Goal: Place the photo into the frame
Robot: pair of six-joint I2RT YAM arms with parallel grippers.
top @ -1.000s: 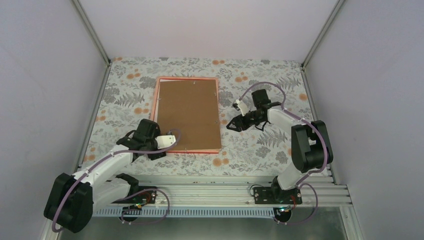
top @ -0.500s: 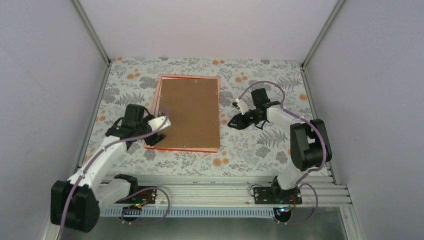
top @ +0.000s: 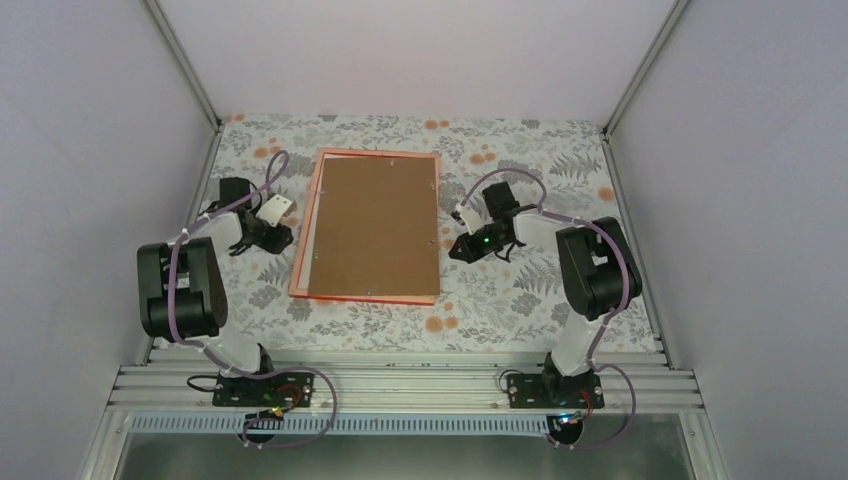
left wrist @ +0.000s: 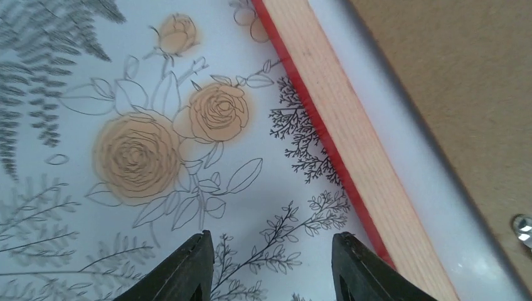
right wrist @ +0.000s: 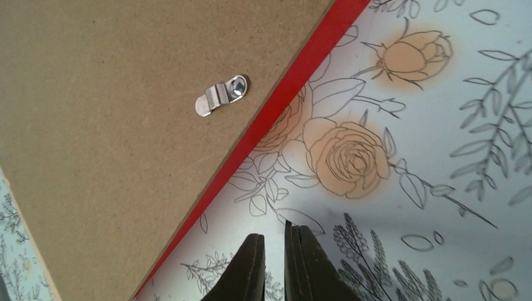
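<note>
Right now the left gripper (left wrist: 271, 243) hangs released above the flowered tablecloth (top: 520, 290). Its two dark fingers (left wrist: 188, 266) stand apart with only cloth showing between them. Just off to its right, near but not touching, runs the long side of the frame (left wrist: 351, 144), which lies flat and face down with its pale wooden back up and a thin red line along the outer edge. Farther to the right of that pale strip comes a narrow white band (left wrist: 408, 138), and then the brown backing board (top: 375, 225), which carries a small metal clip (left wrist: 524, 224). Whether the white band belongs to the photo I cannot tell, and the photo cannot be picked out in any view.

On the far side of the frame, the right gripper (right wrist: 274, 241) is clenched on nothing. Its fingertips (right wrist: 251, 263) are pressed almost together with only a thin slit between them. It hovers over the cloth beside two printed roses. The frame's red edge passes close to its left without touching, and beyond that edge the board shows a second clip (right wrist: 221, 96).

From above, both grippers flank the frame at about mid-length, one on each long side. The board covers nearly the whole back. A wider margin of frame shows on the left gripper's side than on the right gripper's.
</note>
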